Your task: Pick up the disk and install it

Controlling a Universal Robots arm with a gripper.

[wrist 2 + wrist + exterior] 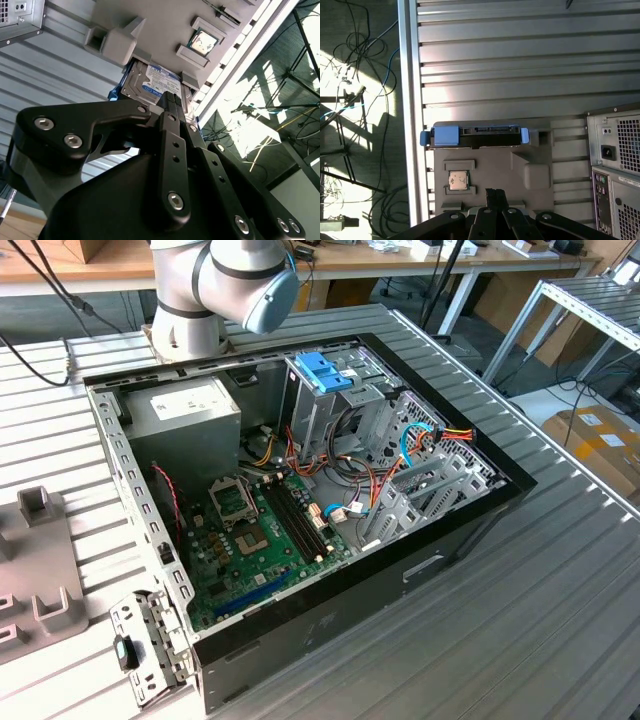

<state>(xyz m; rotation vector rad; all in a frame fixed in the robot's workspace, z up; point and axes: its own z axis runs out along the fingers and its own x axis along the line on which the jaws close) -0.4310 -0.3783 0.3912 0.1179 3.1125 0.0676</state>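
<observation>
In the first wrist view the claw (495, 191) is seen with fingers (491, 197) pressed together, nothing clamped. The disk (476, 136) is lodged in a grey tray (495, 165) ahead of the fingertips, untouched.

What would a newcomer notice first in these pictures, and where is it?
First, the open computer case with its green motherboard, mid exterior view on the ribbed table, a light-blue bracket atop its drive cage. In the first wrist view, the disk with its blue tab lies along the edge of a grey tray, the shut, empty black gripper pointing at that tray.
</observation>
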